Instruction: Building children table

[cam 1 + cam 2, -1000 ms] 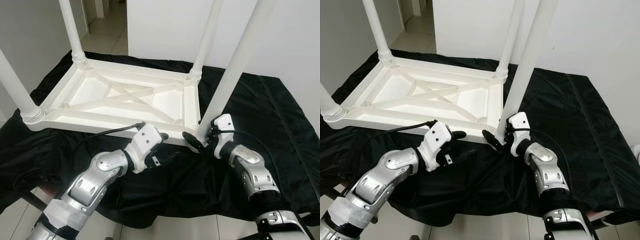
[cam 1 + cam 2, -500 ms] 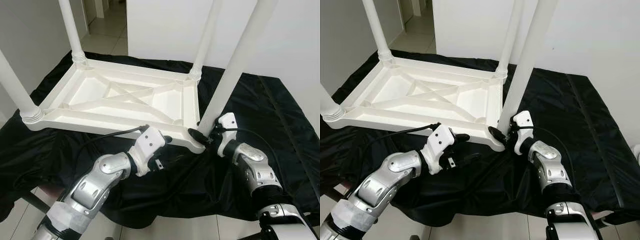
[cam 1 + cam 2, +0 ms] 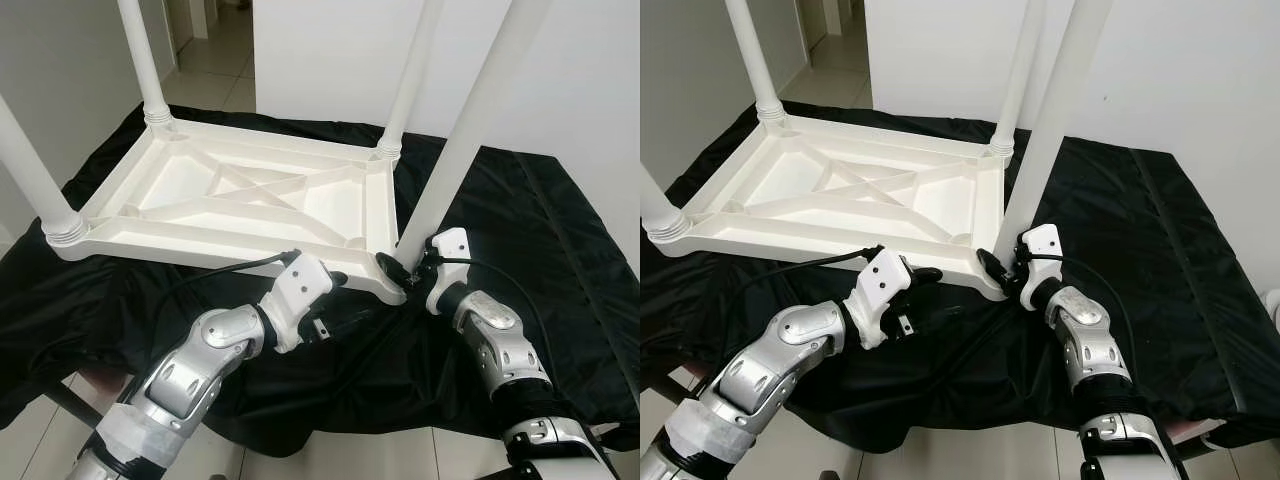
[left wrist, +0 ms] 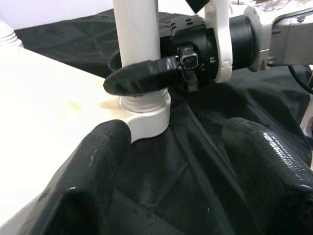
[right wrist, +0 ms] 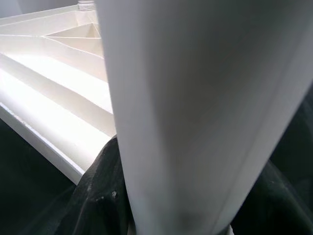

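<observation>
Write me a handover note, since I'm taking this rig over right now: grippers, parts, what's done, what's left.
Right gripper: shut on the fourth leg just above its base, at the near right corner socket.
Left gripper: open, empty, beside the tabletop's near edge.
Tabletop: upside down on the black cloth.
Done: three other legs stand in their corners.
Left: whether the fourth leg is fully seated cannot be told; check it, then turn the table upright.
</observation>
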Available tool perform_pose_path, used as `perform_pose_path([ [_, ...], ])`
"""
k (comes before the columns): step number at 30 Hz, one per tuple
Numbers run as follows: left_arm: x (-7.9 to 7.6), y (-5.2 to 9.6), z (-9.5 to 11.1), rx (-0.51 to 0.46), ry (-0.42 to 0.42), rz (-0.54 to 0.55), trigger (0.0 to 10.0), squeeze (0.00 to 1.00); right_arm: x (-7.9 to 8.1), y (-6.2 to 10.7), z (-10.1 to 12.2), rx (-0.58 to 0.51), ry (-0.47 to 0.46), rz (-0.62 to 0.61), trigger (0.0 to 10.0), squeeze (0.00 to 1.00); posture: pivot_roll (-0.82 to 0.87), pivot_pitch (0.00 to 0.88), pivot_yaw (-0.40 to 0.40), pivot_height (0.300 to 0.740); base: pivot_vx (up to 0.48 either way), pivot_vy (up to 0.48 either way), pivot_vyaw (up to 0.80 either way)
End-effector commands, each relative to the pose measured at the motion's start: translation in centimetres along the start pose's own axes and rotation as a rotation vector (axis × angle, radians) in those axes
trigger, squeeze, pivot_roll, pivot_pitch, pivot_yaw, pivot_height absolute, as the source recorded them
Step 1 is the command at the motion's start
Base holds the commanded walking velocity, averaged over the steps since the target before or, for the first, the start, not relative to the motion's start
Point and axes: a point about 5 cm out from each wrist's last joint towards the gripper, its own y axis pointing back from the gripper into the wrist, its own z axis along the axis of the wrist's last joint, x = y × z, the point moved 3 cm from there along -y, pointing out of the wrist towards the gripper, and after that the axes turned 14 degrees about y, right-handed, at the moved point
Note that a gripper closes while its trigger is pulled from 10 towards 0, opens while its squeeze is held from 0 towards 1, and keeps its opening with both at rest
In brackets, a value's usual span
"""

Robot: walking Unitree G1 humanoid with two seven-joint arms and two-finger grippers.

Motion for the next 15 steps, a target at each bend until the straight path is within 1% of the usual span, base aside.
perform_pose_path([
  [1,-0.4,0.1,-0.1,0.013,-0.012,-0.027,10.0,0.0,0.6,0.3,-0.8,0.07,0.017,-0.053,10.0,0.0,0.03,0.068,-0.075,0.74,0.0,0.0,0.0],
  [2,-0.5,0.1,-0.1,0.013,-0.007,-0.027,10.0,0.0,1.0,0.8,-1.0,0.125,-0.036,-0.233,10.0,0.0,0.02,0.071,-0.074,0.74,0.0,0.0,0.0],
  [3,-0.6,0.1,-0.1,0.012,-0.005,-0.027,10.0,0.0,1.1,1.2,-1.1,0.152,-0.051,-0.322,10.0,0.0,0.02,0.072,-0.072,0.74,0.0,0.0,0.0],
  [5,-0.6,0.1,-0.1,0.012,-0.005,-0.028,10.0,0.0,1.1,1.3,-1.1,0.154,-0.049,-0.332,10.0,0.0,0.02,0.072,-0.072,0.74,0.0,0.0,0.0],
  [7,-0.7,0.1,-0.2,0.015,-0.002,-0.033,10.0,0.0,1.8,1.6,-1.1,0.182,-0.076,-0.465,10.0,0.0,0.02,0.075,-0.068,0.74,0.0,0.0,0.0],
  [9,-0.7,0.0,-0.3,0.017,0.0,-0.039,10.0,0.0,2.3,1.9,-1.1,0.204,-0.133,-0.616,10.0,0.0,0.01,0.076,-0.062,0.74,0.0,0.0,0.0],
  [12,-0.7,0.0,-0.3,0.017,0.0,-0.039,10.0,0.0,2.3,1.9,-1.1,0.204,-0.133,-0.616,10.0,0.0,0.01,0.076,-0.062,0.74,0.0,0.0,0.0],
  [13,-0.7,-0.1,-0.3,0.017,0.0,-0.041,10.0,0.0,2.5,1.9,-0.9,0.208,-0.155,-0.66,10.0,0.0,0.01,0.075,-0.058,0.74,0.0,0.0,0.0],
  [14,-0.7,-0.1,-0.2,0.017,0.0,-0.044,10.0,0.0,3.1,1.5,-0.3,0.187,-0.161,-0.658,10.0,0.0,0.0,0.075,-0.054,0.74,0.0,0.0,0.0],
  [15,-0.7,-0.1,-0.2,0.017,0.0,-0.044,10.0,0.0,3.1,1.5,-0.3,0.187,-0.161,-0.658,10.0,0.0,0.0,0.075,-0.054,0.74,0.0,0.0,0.0],
])
